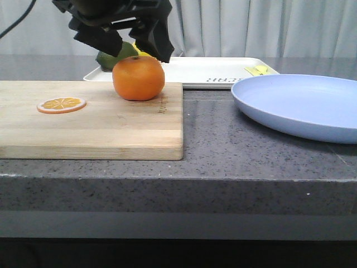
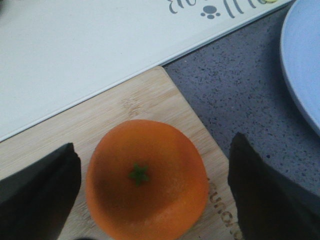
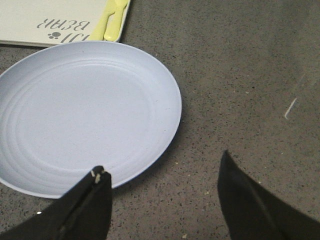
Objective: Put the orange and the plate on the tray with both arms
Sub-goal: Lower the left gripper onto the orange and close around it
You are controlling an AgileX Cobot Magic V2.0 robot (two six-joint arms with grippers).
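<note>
Now, from the front, the orange sits on the far right corner of the cutting board, with a thin orange slice lying well to its left. The left tool hangs just above the fruit, jaws spread, gripping nothing. Behind the board lies the white tray, with something green and yellow half hidden behind the tool. The plate rests on the grey desk to the right, just in front of the tray. The right tool does not appear here at all.

Looking down from the left wrist, the orange lies squarely between the two dark fingers, a gap on each side, its green stem pointing up. I judge it firm, round and apt to roll, so a hold across its widest part seems safest. This view shows the tray's lettering and the alignment, which the front view hides.

From the right wrist, the plate lies flat on the desk, its near rim close to one finger of the right tool, whose jaws stand apart and empty. It looks light, stiff and smooth; the rim is the only place to pinch. A yellow utensil lies on the tray's corner.
</note>
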